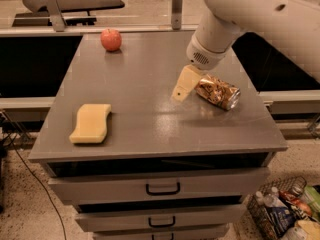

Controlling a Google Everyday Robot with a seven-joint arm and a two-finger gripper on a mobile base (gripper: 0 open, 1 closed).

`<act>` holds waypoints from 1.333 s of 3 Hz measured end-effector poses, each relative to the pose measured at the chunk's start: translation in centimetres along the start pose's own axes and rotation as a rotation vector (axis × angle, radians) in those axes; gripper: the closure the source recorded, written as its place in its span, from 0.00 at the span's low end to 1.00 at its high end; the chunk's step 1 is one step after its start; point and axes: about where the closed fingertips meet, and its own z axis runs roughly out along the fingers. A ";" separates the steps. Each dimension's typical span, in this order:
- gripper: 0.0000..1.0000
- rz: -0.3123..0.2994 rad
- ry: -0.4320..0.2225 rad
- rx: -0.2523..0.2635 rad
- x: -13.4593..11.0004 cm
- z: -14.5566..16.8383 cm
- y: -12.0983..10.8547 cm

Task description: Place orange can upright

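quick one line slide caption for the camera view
Gripper low beside the orange can, which lies on its side on the grey cabinet top; apple and sponge sit apart from it.

The can (218,92) lies on its side on the right part of the cabinet top (150,119), silver end facing front right. The gripper (183,86) is low over the top, just beside the can's left end. Apple (111,39): back left. Sponge (91,123): front left.

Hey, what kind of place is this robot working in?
Probably a robot test lab: a gray drawer cabinet as workbench, a basket of bottles on the floor, and the tool beside a lying orange can.
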 end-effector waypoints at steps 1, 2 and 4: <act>0.00 0.063 0.060 0.020 1.0 2.3 -1.7; 0.00 0.115 0.129 0.036 2.8 4.2 -3.0; 0.17 0.172 0.205 0.060 6.0 4.9 -4.8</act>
